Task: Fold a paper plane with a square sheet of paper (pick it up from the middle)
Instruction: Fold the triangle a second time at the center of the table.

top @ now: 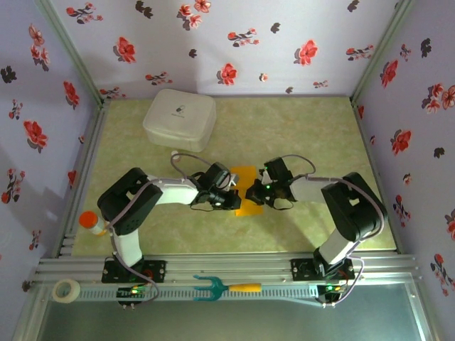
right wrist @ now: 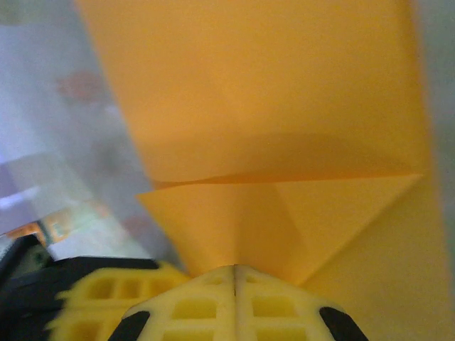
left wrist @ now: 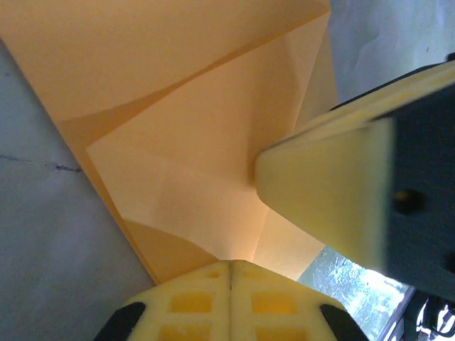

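Overhead, I see the paper plane (top: pixel 243 176) between both arms; wrist views add its creases, left claw (left wrist: pixel 231 264) and right claw (right wrist: pixel 234 267) each pinched shut on it.

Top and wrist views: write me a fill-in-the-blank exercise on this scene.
The jaws of the left gripper and the right gripper are both ___. Between them is the orange-yellow folded paper, at the ___ of the green table. The small pale bottle at its left edge has an ___ cap.
Missing: shut; middle; orange.
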You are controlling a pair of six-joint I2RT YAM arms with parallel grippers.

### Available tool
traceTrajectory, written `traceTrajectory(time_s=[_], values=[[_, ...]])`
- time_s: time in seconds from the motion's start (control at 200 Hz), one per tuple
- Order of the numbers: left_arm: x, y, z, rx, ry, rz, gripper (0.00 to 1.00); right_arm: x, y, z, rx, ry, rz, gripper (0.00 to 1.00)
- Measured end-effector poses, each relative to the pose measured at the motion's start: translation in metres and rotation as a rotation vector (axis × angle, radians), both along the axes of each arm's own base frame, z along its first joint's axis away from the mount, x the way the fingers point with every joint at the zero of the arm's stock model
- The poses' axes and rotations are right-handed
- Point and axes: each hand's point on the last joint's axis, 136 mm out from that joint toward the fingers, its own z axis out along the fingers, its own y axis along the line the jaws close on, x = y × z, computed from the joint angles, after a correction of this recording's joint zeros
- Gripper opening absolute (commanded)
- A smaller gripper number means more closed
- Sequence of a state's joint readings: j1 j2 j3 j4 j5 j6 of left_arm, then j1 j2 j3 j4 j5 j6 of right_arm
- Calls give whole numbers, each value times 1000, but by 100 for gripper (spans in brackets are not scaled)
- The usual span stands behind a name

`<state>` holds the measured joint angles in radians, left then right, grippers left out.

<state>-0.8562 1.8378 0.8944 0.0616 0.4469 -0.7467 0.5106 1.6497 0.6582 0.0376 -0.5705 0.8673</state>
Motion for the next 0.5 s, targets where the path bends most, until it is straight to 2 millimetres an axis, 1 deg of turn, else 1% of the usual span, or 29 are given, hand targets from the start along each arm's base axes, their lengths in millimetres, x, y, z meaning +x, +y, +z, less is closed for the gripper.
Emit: traceTrajectory(time_s=[0.155,0.34,0.505], values=[[1,-1,1,-4,-6,1,0,7,-7,0,13,4,-25,2],[1,-1,0,-6,-8,1,0,23,-25,0,13,3,-84,2],[2,-2,0,-17,-17,1,0,35,-34,1,13,5,-110,2]])
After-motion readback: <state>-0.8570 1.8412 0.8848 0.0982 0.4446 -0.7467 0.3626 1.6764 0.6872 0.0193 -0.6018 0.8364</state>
